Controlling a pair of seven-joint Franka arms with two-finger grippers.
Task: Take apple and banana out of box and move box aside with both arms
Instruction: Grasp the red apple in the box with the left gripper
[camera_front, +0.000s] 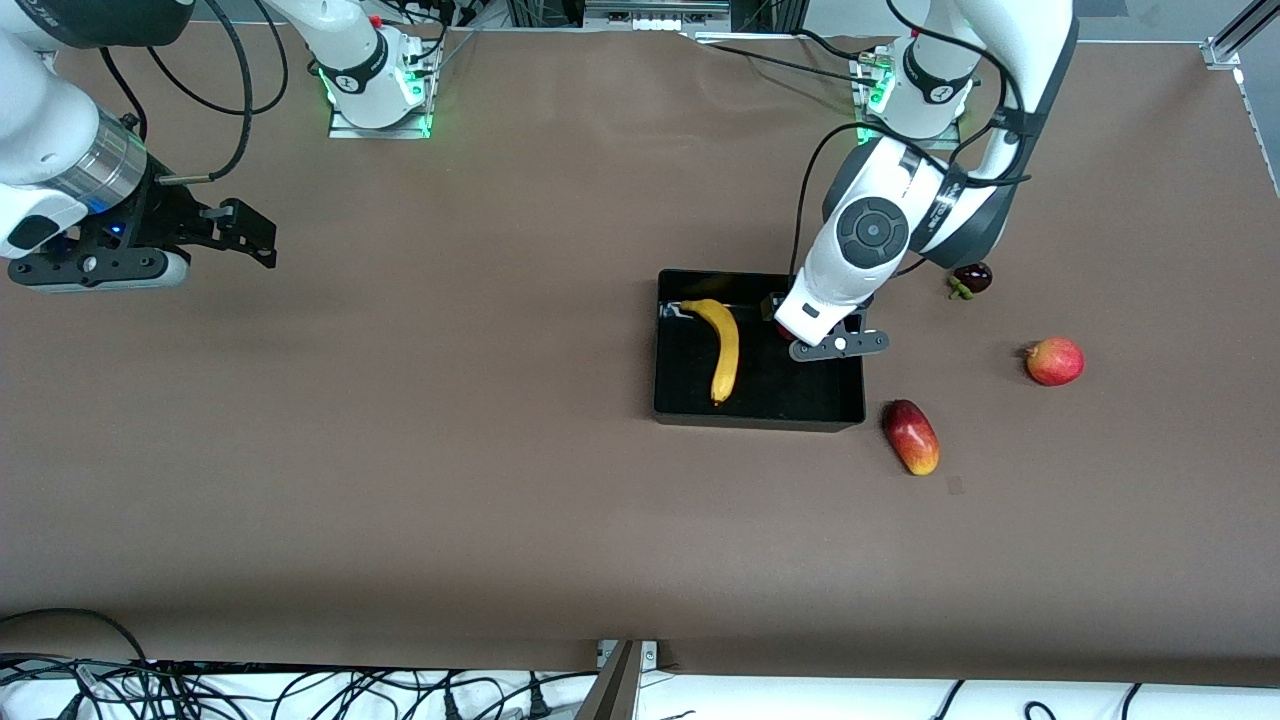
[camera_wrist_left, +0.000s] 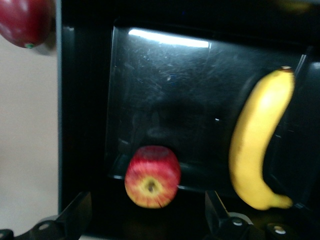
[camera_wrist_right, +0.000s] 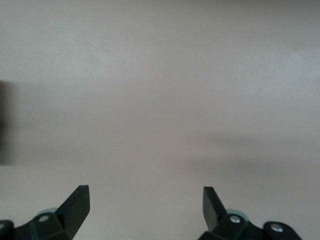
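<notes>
The black box sits mid-table toward the left arm's end. The yellow banana lies inside it, also in the left wrist view. The red apple with a yellow patch lies on the box floor beside the banana. In the front view it is hidden under the left hand. My left gripper is open over the apple, one finger on each side, not touching; it is over the box's corner. My right gripper is open and empty, over bare table.
An oblong red-yellow mango-like fruit lies just outside the box, nearer the front camera, also in the left wrist view. A round red-yellow fruit and a dark purple fruit lie toward the left arm's end.
</notes>
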